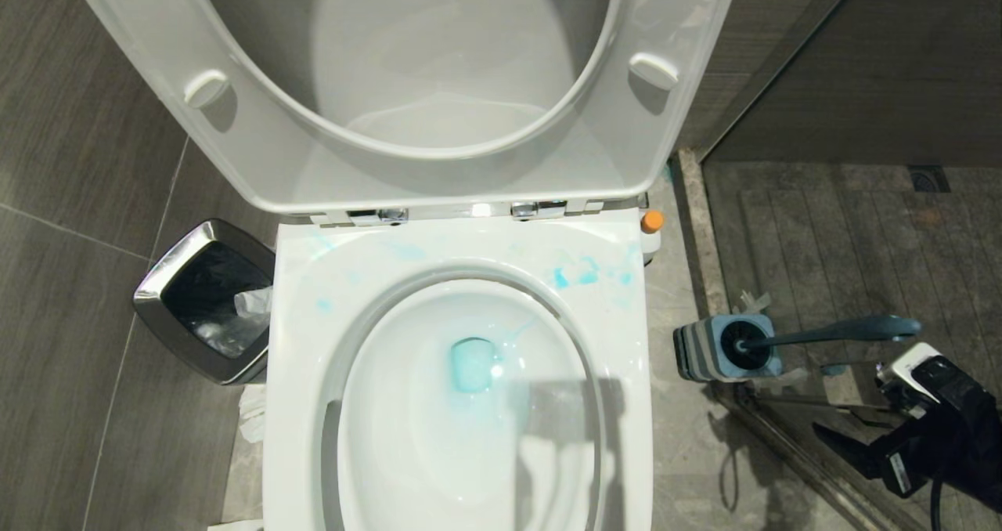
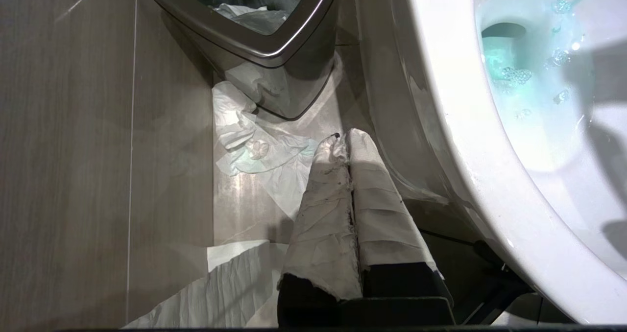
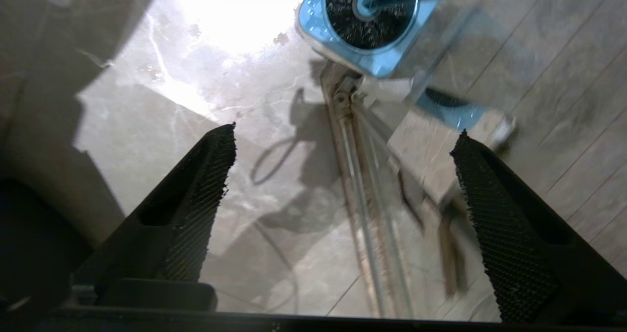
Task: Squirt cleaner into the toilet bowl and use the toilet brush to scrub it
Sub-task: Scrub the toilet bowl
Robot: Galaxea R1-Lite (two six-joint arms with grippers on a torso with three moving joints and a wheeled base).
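Cleaner (image 1: 651,222), one small bottle of which the orange cap and part of the white body show, stands at the back right corner of the toilet bowl (image 1: 462,484), tucked beside the hinge. Its work looks done: blue liquid pools at the drain and blue smears mark the rear of the rim. Whether scrubbing has happened cannot be read from here; judging by the smears on the rim, it is probably still to do. One toilet brush (image 1: 830,334) sits with its black head in the single square blue-and-grey base (image 1: 724,349) on the floor to the right of the bowl, its handle leaning away. One right gripper (image 3: 343,160) hovers just short of that base, its jaws spread wide and holding nothing. One left gripper (image 2: 348,151) hangs low by the bowl's left flank, jaws pressed together, empty. One steel bin (image 1: 207,300) stands on the left, with crumpled tissue (image 2: 245,141) on the floor tiles near it.
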